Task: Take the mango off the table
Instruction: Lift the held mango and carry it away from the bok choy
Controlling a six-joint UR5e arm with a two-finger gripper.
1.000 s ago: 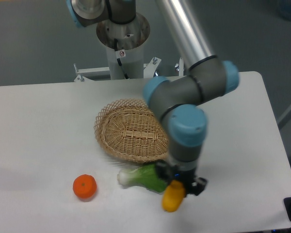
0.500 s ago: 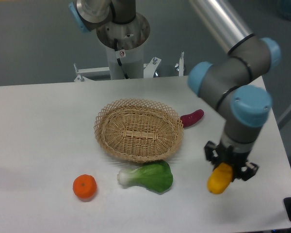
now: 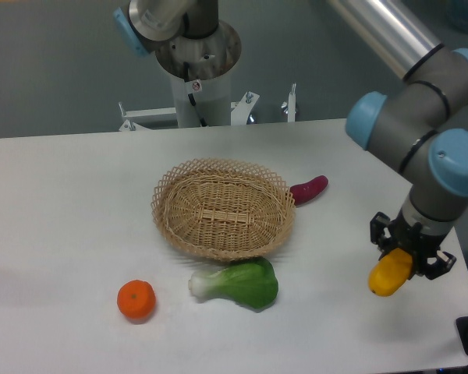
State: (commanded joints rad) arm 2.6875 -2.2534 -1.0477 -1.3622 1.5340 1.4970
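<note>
Mango (image 3: 389, 274) is clamped in the tool (image 3: 409, 253), black fingers closed on its upper end, yellow-orange body poking out below and tilted down-left. It hangs over the desk (image 3: 78, 202) nr the right edge, toward the front right corner; it's held up well clear of the surface.

Arm comes in from top of view: silver tube, grey joints w/ blue caps, wrist pointing straight down over the fruit.

Other stuff on the desk:
- wicker basket (image 3: 222, 207), oval, abt mid-desk, open side up.
- purple-red elongated veg (image 3: 309, 189) just beside the basket's right rim, toward the back right; looks to be touching or nearly touching the rim, can't tell which.
- green-leaved veg w/ white stem (image 3: 237, 284) just in front of the basket, stem end pointing left.
- round orange fruit (image 3: 136, 300) left of that veg, nr the front edge, apart from it.

Mango is well apart from all of these, off to the right of the leafy veg.

Robot base pedestal (image 3: 196, 66) stands behind the back edge of the desk.
</note>
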